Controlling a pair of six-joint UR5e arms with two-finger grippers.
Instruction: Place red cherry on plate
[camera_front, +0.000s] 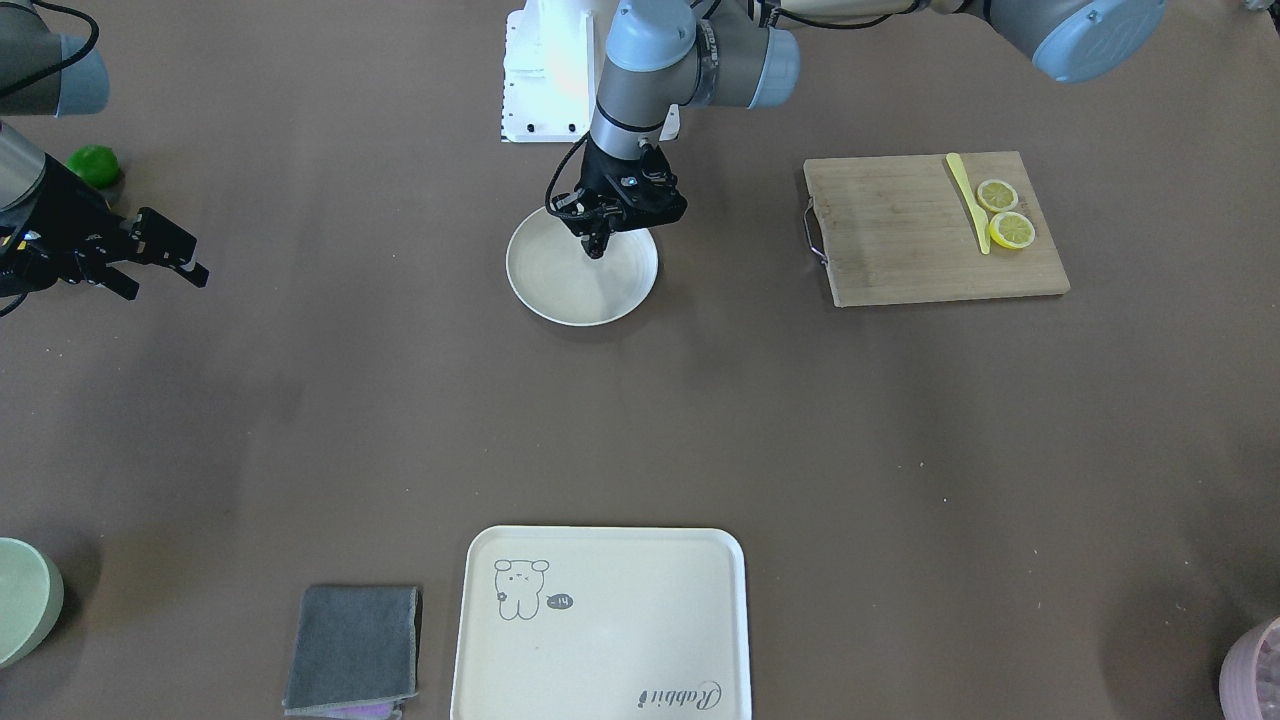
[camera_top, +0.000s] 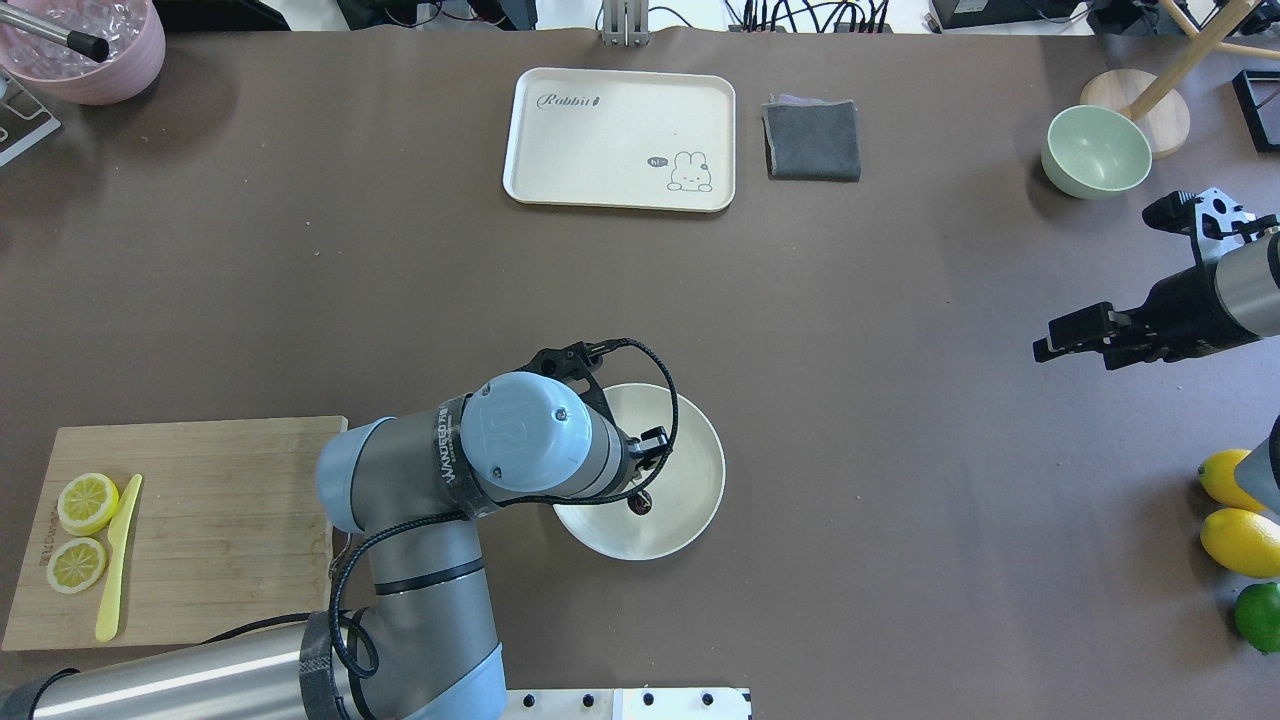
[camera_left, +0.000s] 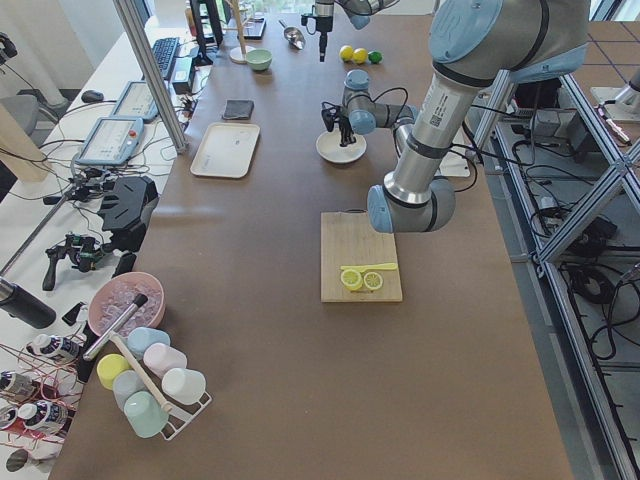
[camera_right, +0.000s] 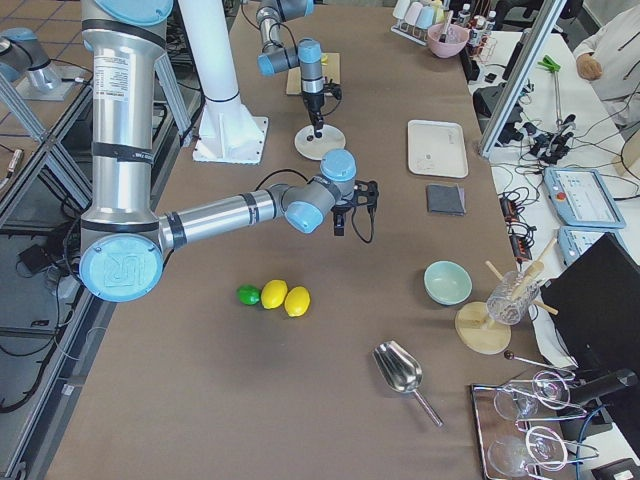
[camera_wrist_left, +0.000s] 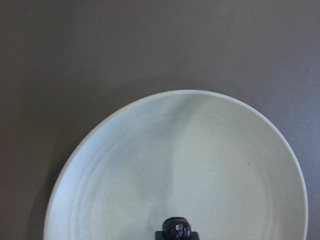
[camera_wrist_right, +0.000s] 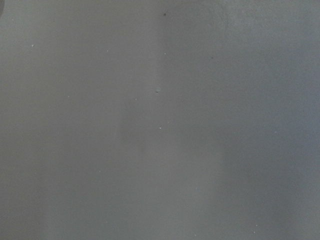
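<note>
The round cream-white plate (camera_front: 560, 290) (camera_top: 690, 445) (camera_wrist_left: 210, 165) lies near the robot's side of the table, at its middle. My left gripper (camera_front: 595, 250) (camera_top: 640, 500) points straight down over the plate, just above its surface, and is opening to let go of the red cherry (camera_wrist_left: 176, 227) (camera_top: 640, 505). The cherry shows as a small dark round fruit between the fingertips. Its stem is hidden. My right gripper (camera_front: 170, 283) (camera_top: 1050, 350) hovers open and empty far off to the robot's right, above bare table.
A wooden cutting board (camera_front: 900, 240) carries two lemon slices (camera_front: 1005, 215) and a yellow knife (camera_front: 968, 200). At the far edge stand a rabbit tray (camera_front: 600, 620), a grey cloth (camera_front: 352, 648) and a pale green bowl (camera_top: 1095, 150). Lemons and a lime (camera_top: 1255, 609) lie near the right arm.
</note>
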